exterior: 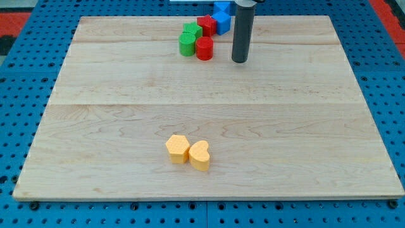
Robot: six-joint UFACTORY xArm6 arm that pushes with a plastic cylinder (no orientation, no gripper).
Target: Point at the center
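Observation:
My tip (240, 61) rests on the wooden board (202, 107) near the view's top, right of centre. Just to its left stands a red cylinder (204, 48), touching a green cylinder (187, 45). Behind those sit a green block (193, 30), a red block (207, 25) and a blue block (221, 22), with a second blue block (223, 7) at the board's top edge. Two yellow blocks lie touching near the view's bottom: a hexagon-like one (178, 149) and a heart-shaped one (200, 155).
The board lies on a blue perforated table (25, 76). A red patch (389, 12) shows at the view's top right corner.

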